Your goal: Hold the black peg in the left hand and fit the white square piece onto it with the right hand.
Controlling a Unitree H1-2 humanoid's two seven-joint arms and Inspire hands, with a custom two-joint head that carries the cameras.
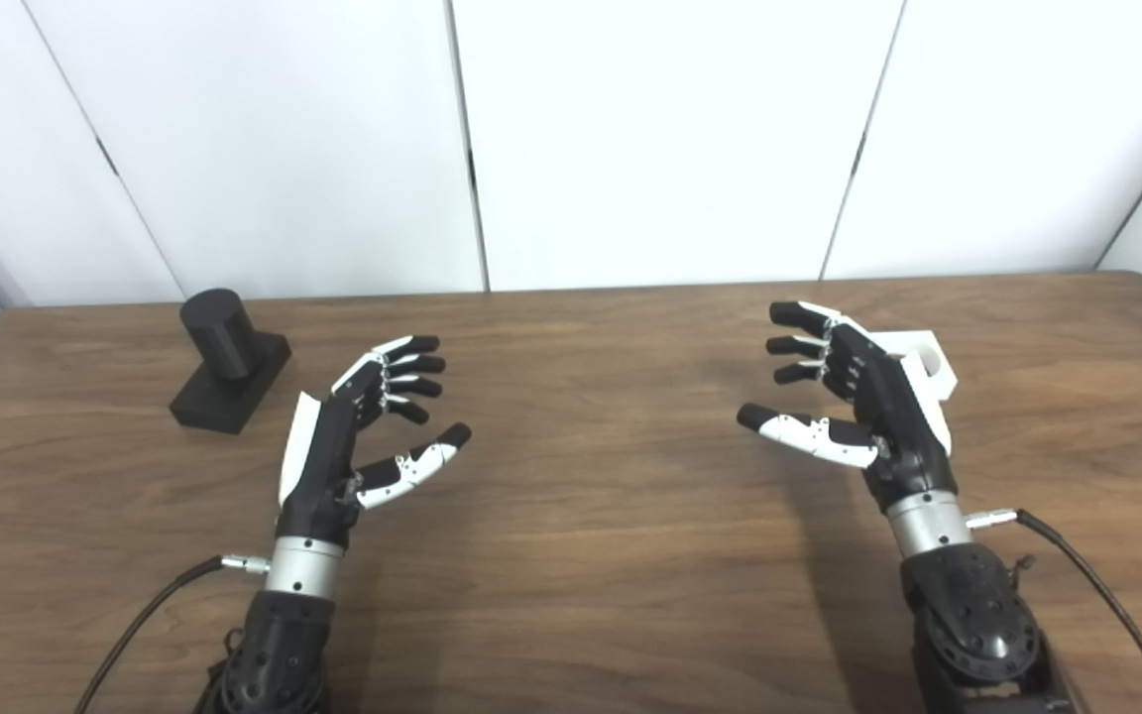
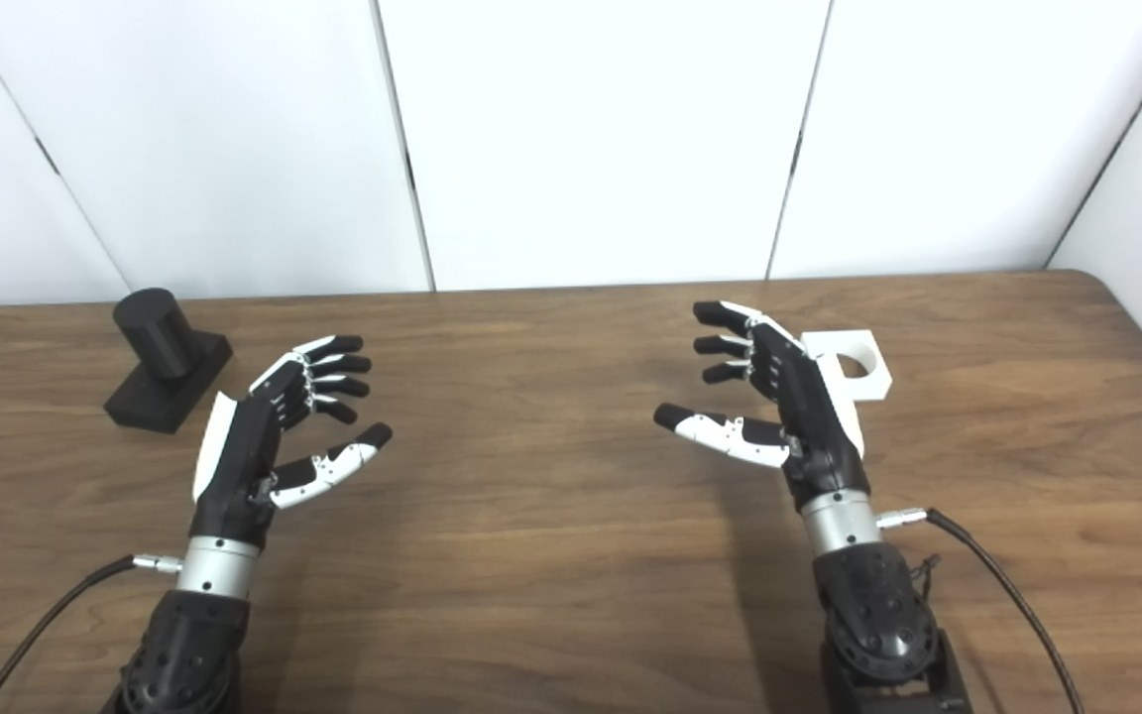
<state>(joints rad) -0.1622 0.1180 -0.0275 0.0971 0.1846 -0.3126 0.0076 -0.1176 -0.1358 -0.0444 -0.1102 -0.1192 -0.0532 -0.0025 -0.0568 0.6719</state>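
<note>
Black peg [image 1: 229,359] – white square piece [image 2: 854,365] – brown wood-grain table [image 1: 611,535].

We find no readable text, label, brand or number on anything here (peg, white piece, hands, table, wall panels).

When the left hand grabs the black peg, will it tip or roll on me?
Probably not roll: the black peg stands upright as a cylinder on a flat rectangular base resting on the table. Gripped high on the cylinder, it might tilt. It looks rigid, and the matte surface seems unlikely to slip. The left hand is open, not touching it.
</note>
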